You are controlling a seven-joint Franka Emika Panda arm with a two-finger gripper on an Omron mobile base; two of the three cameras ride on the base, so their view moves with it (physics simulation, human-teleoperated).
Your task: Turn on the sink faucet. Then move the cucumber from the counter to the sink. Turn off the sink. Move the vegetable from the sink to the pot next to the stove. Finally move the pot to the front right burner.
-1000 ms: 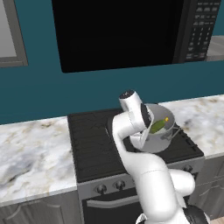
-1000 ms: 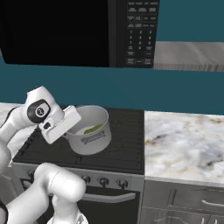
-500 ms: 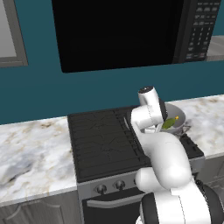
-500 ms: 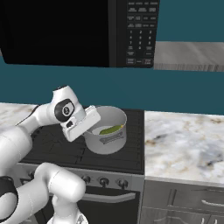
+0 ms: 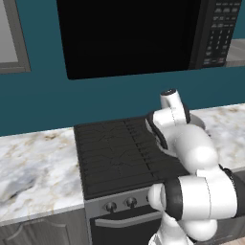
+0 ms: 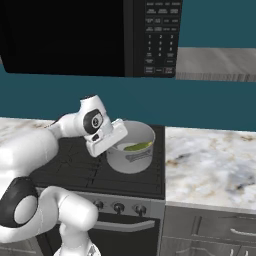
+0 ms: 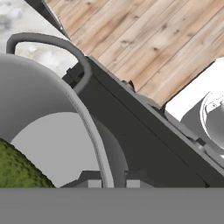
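One pot (image 6: 131,152), one cucumber (image 6: 137,146), one stove (image 6: 80,165), one microwave (image 6: 75,35). The pot sits at centre of the right base view, over the stove's right side, the cucumber inside it. Gripper (image 6: 113,143) is clamped narrow on the pot's left rim; in the hand view the rim (image 7: 89,127) runs between the fingertips, cucumber at lower left. Against the earlier frames, pot and gripper stand further right, nearer the counter (image 6: 210,165).

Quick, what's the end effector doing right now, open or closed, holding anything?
End effector: closed on the pot rim, cucumber inside.
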